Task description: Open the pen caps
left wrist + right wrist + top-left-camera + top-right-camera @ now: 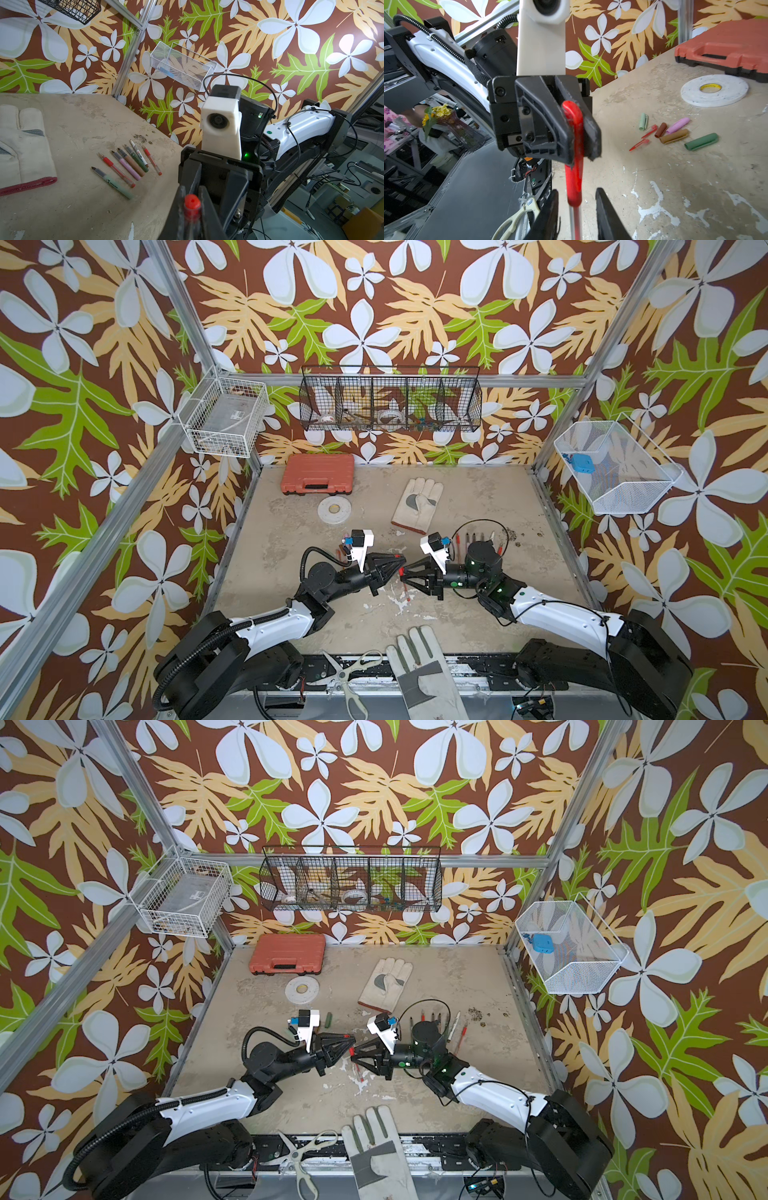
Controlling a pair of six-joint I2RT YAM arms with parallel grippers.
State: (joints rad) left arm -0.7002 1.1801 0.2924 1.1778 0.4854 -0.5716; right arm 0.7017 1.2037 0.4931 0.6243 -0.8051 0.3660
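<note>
Progress looks close to the end. Seven pens (128, 166) lie in a neat row on the table (83, 124) with bare tips, at about 2 o'clock from where the two grippers meet in both top views. Seven loose caps (675, 135) (mint, brown, pink, gold, dark green and two red) sit in a small cluster at about 11 o'clock from that meeting point, well apart from the row. By my count one pen is left. That thin red pen (574, 220) hangs above the middle of the table between the arms, its red cap (572, 120) still seated on the barrel. The left gripper (580, 153) is clamped on the red cap, whose rounded end sticks out past the fingers. The right gripper (577, 192) straddles the pen at the cap's open end with a gap showing on each side, so it has no hold yet. What remains, I judge, is for the right jaws to close on the barrel and the arms to pull apart.
</note>
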